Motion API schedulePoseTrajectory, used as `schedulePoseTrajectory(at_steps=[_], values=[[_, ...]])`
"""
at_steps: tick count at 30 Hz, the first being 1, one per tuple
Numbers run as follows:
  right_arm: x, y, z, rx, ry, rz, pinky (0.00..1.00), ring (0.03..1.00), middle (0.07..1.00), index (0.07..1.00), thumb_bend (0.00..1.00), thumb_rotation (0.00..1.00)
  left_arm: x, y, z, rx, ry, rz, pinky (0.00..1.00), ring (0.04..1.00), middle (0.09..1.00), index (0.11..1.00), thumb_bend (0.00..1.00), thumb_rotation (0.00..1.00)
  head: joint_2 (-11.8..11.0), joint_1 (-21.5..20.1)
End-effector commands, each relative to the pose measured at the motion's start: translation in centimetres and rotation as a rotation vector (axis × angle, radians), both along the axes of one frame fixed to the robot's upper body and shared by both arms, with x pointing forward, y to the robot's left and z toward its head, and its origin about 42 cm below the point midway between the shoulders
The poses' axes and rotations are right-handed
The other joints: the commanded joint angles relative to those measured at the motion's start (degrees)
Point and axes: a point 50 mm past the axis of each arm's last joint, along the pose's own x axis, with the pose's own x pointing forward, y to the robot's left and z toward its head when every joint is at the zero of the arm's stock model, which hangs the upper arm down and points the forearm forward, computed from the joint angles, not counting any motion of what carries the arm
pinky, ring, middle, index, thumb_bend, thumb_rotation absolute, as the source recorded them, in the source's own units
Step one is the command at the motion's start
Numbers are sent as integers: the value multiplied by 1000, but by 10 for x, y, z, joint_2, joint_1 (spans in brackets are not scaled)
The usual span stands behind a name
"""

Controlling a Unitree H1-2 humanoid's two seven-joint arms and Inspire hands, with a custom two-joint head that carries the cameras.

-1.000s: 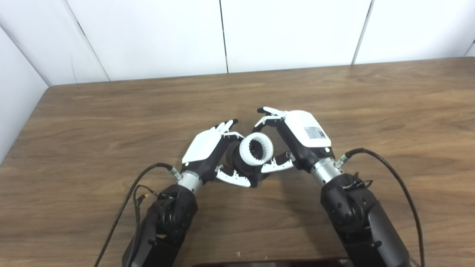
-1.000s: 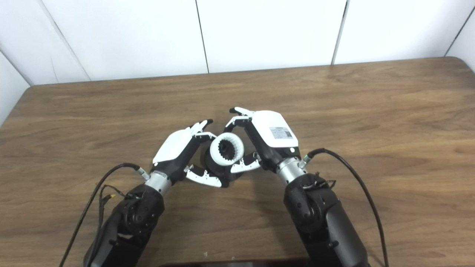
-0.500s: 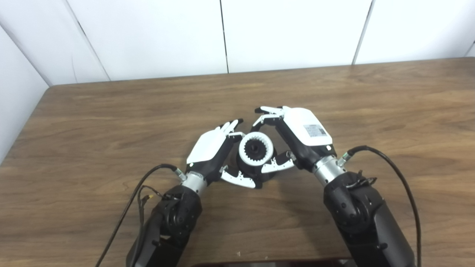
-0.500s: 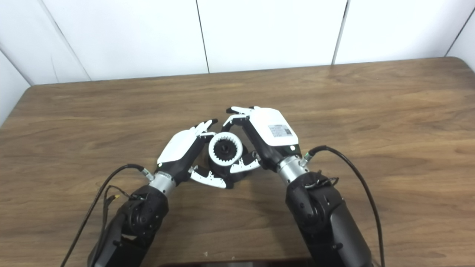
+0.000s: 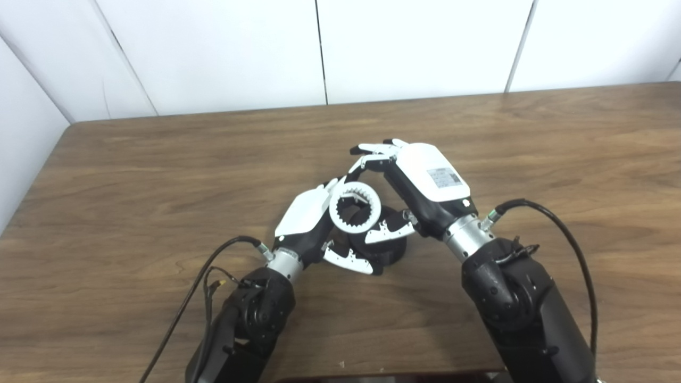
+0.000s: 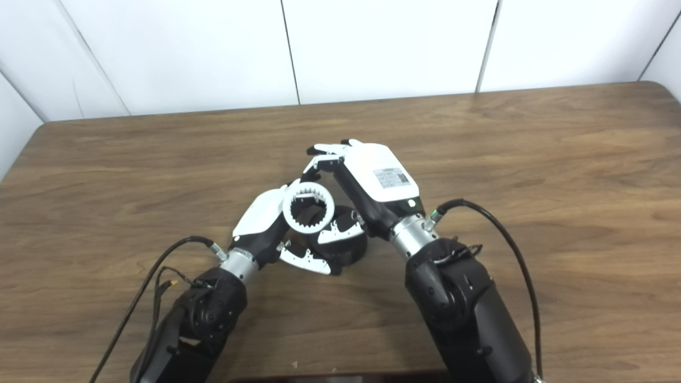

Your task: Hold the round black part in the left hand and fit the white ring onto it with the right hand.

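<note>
The white ring point(image 5: 355, 207) is held up near the middle of the bench point(image 5: 558, 149), pinched by the right hand point(image 5: 412, 183); its fingers point(image 5: 372, 154) curl over the far rim and the thumb presses the near rim, so that hand is closed on the ring. The ring stands tilted, its toothed bore open toward the camera, and appears lifted clear of the black part point(image 5: 383, 247); whether any edge touches I cannot tell. The black part sits low, just near and right of the ring, cradled by the left hand point(image 5: 308, 223); its thumb lies under the near side, its fingers are hidden behind the ring, so the hold looks loose rather than firm.

The ring looks like light, stiff plastic, smooth outside and likely slippery; best gripped across the outer rim, bore left free. The black part looks denser and rigid; hold it by its round flank, top face bare; teeth may jam if tilted.
</note>
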Motion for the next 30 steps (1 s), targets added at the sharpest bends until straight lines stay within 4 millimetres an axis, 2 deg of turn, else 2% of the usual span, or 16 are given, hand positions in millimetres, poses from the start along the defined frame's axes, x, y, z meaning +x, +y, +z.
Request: schedulePoseTrajectory(at_steps=[1, 9, 19, 30], values=[[3, 2, 21, 8, -84, 17, 911, 840, 840, 491, 522, 160, 7, -2, 19, -12, -87, -14, 1000, 1000, 1000, 617, 939, 322, 1, 0], [4, -2, 17, -3, -77, 4, 909, 843, 841, 491, 521, 163, 8, 2, 18, -18, -81, -11, 1000, 1000, 1000, 603, 932, 270, 3, -12], [1, -17, 18, -34, -71, -23, 942, 858, 850, 492, 521, 163, 11, 14, 22, 1, -87, -2, 1000, 1000, 1000, 608, 923, 289, 6, -35], [-3, -29, 15, -77, -52, -31, 925, 853, 851, 492, 521, 161, 13, 11, 26, 3, -80, 0, 1000, 1000, 1000, 616, 928, 306, 12, -24]])
